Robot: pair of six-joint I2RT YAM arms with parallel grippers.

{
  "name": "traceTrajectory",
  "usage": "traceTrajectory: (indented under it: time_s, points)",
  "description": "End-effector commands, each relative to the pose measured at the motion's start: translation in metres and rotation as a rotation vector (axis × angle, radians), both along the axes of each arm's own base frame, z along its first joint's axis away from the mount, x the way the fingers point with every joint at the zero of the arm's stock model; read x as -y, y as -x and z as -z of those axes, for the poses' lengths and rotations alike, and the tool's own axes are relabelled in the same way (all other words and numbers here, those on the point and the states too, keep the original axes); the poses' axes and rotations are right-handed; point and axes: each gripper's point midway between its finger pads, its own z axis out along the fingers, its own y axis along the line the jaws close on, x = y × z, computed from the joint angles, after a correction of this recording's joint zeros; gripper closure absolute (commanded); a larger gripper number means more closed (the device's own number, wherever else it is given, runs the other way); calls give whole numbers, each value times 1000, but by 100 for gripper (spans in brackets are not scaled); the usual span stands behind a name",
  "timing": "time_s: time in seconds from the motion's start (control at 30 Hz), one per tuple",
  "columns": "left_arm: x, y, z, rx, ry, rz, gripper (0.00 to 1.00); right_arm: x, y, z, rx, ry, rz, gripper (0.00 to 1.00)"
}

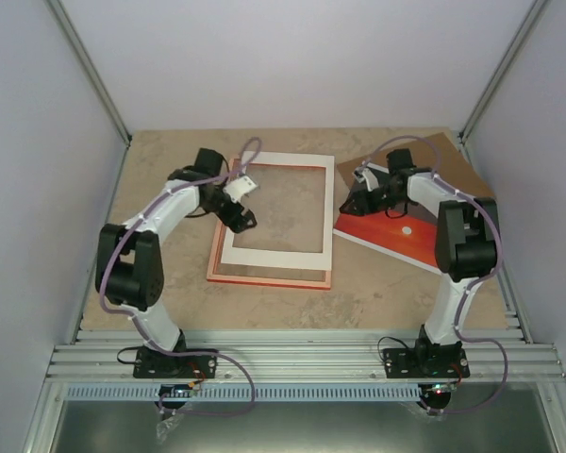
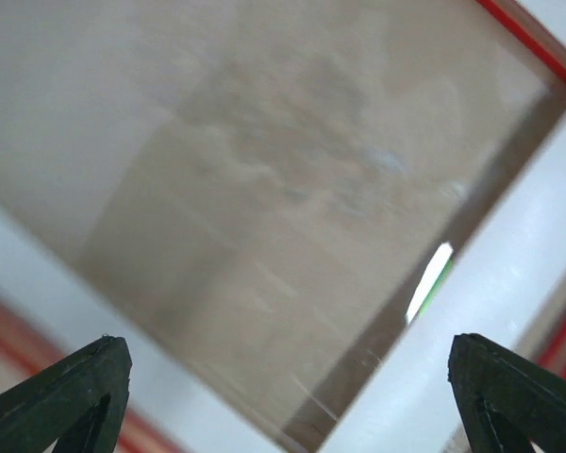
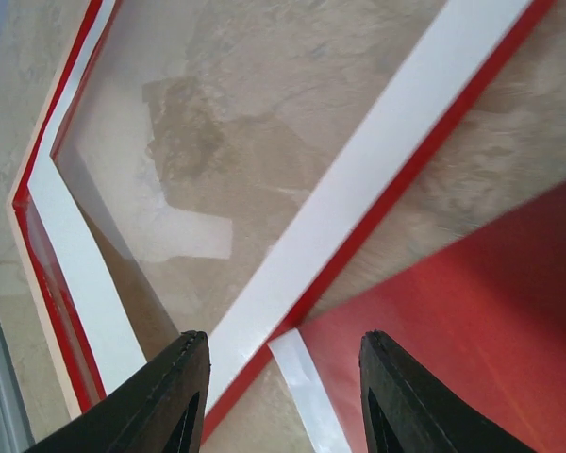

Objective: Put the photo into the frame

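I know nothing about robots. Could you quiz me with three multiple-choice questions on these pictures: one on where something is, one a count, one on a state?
1. Where does the photo lie relative to the frame?
A) inside it
B) beside it, on the right arm's side
C) beside it, on the left arm's side

2. How many robot arms are there?
A) one
B) two
C) three

3. How does the left gripper stand?
A) open and empty
B) shut on the photo
C) shut on the frame

Answers:
1 B: the top view shows the photo beside the frame, partly on a brown board.
2 B: a left arm and a right arm rise from the near edge.
3 A: its wrist view shows the fingers wide apart with nothing between them.
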Motion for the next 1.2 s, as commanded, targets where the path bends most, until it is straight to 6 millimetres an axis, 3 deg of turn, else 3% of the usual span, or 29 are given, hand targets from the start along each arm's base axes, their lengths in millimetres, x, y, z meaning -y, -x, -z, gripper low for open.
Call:
traceTrajectory:
  time_s: [0.0,0.17,0.37,0.53,0.93,1.17]
  points:
    - [24,46,29,-137,-52,276,6,-17,-3,1,-14,-36,-13,54]
    - [28,52,49,-125,-155,375,1,-16,-2,4,-15,-25,-17,54]
    - [28,53,70,-228,-189,358,9,-15,1,5,-18,-24,-18,54]
    - [16,72,79,-285,-233,377,9,-14,1,4,-12,-21,-17,53]
    - [-10,123,83,-351,-295,414,11,-11,-2,4,-16,-20,-9,53]
    - [-21,136,82,-350,-322,403,13,-11,-1,6,-21,-20,-10,53]
